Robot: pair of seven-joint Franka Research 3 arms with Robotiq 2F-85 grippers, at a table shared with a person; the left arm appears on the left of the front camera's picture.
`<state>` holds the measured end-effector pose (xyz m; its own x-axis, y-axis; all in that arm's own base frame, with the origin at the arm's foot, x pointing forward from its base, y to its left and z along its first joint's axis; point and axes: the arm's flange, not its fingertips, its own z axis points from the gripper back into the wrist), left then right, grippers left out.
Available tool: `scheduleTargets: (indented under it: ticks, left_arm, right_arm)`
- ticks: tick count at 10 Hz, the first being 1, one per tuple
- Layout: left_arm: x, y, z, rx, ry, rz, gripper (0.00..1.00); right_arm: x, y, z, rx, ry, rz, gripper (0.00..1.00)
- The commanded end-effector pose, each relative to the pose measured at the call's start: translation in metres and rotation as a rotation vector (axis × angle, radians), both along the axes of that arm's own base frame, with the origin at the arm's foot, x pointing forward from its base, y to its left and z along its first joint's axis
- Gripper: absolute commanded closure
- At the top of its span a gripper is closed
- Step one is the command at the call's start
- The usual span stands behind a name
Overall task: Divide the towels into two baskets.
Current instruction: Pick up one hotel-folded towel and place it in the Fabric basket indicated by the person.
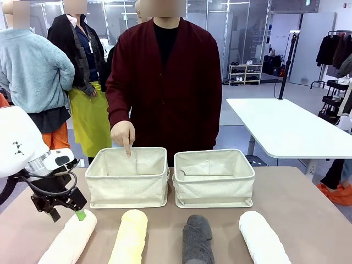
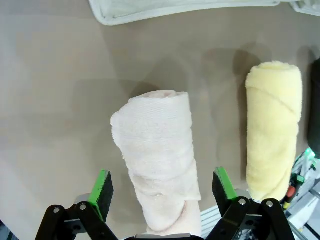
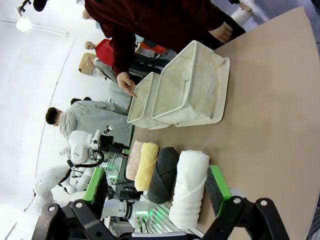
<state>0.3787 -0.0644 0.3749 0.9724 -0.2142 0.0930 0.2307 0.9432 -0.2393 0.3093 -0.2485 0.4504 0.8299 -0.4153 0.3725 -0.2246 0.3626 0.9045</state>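
Because the four rolls lie in a row on the near side of the table (image 1: 308, 212), with gaps between them, each one is easy for you to reach from above. Your left gripper (image 2: 161, 186) hangs over the cream-white towel (image 2: 157, 145) with its jaws spread wide. One green pad is on each side of the roll and neither touches it (so nothing is held). To me that looks like a line-up for a grab.

Next along are the pale yellow towel (image 1: 129, 236), the dark grey towel (image 1: 197, 239) and the white towel (image 1: 263, 237). Your right gripper (image 3: 157, 184) is wide open too, up off to the right of the row.

Behind the row stand the left basket (image 1: 126, 190) and the right basket (image 1: 213, 190), side by side, with no towel in either. The person's hand (image 1: 124, 135) points a finger down into the left one, I think to show you where this roll goes.
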Motion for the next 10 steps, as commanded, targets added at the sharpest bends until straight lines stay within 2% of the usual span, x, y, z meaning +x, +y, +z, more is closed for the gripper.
scheduleTargets:
  ticks: [1,4,8,9,10]
  left_arm:
    - [-0.038,-0.001,-0.032,0.042,0.018,0.026,0.00]
    - [-0.044,0.002,-0.048,0.052,0.056,0.030,0.00]
    - [-0.050,-0.002,-0.058,0.014,0.159,-0.028,0.02]
    - [-0.051,-0.003,-0.059,0.020,0.159,-0.032,0.35]
    - [-0.052,-0.005,-0.061,0.023,0.159,-0.037,0.60]
  right_arm:
    - [-0.002,0.000,0.003,0.002,-0.010,0.000,0.00]
    - [-0.002,0.000,0.003,0.002,-0.010,0.000,0.00]
    - [-0.002,0.000,0.003,0.002,-0.010,0.000,0.00]
    - [-0.002,0.000,0.003,0.002,-0.010,0.000,0.00]
    - [-0.002,0.000,0.003,0.002,-0.010,0.000,0.00]
